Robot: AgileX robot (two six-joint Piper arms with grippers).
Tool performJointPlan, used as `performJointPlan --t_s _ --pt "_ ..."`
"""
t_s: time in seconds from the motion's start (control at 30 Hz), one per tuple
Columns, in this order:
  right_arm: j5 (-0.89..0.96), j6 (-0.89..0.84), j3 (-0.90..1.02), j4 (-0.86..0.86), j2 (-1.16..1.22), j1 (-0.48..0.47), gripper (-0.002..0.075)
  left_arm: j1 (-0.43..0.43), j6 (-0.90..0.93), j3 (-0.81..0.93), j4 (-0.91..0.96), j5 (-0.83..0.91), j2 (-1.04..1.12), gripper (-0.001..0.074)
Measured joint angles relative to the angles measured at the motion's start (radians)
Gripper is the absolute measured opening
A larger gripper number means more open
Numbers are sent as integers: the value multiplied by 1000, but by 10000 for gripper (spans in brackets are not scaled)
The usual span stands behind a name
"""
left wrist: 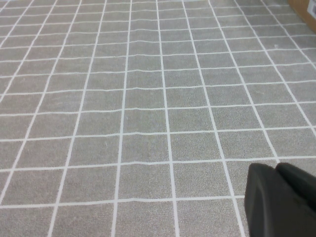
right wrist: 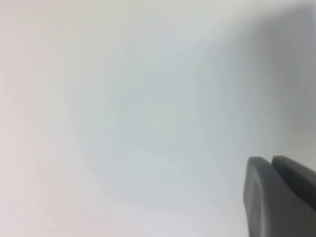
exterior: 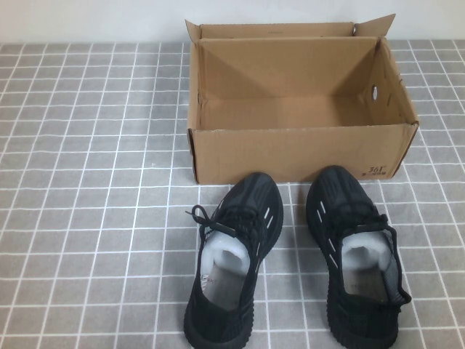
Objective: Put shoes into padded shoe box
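Note:
The brown cardboard shoe box (exterior: 290,151) stands open at the back middle of the table, empty, with a round hole (exterior: 376,91) in its right end. Two black knit sneakers lie in front of it, toes toward the box: the left shoe (exterior: 231,270) and the right shoe (exterior: 357,267). Neither arm shows in the high view. My left gripper (left wrist: 276,169) is shut and empty above bare tiled cloth, far from the shoes. My right gripper (right wrist: 271,161) is shut and empty, facing a plain white surface.
The table is covered by a grey cloth with a white grid (exterior: 87,182). A corner of the box (left wrist: 307,7) shows at the edge of the left wrist view. A white wall (exterior: 87,18) runs behind the table.

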Motion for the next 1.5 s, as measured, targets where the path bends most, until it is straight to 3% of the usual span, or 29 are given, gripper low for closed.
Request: performJointPlan --t_s 0.27,0.43,0.53,0.7,0.87,1.07,1.17,1.33,1.5 --pt "-159 177 0 10 0 0 -8 0 0 0 0 0 0 -4" --pt "-129 208 -127 12 0 0 -8 0 0 0 0 0 0 -4" --pt "-17 216 -276 43 22 0 -8 0 0 0 0 0 0 -4" --pt "391 224 -584 119 185 0 -8 0 -2 0 0 0 0 -4" --pt "742 226 -762 133 422 0 -8 0 -2 0 0 0 0 -4" --pt "804 184 -780 106 618 0 -8 0 -2 0 0 0 0 -4" --pt "804 176 -781 183 695 0 -8 0 -2 0 0 0 0 -4" --pt "812 11 -781 280 782 41 -8 0 -2 0 0 0 0 -4" --pt "871 -284 -817 303 859 170 -8 0 -2 0 0 0 0 -4"
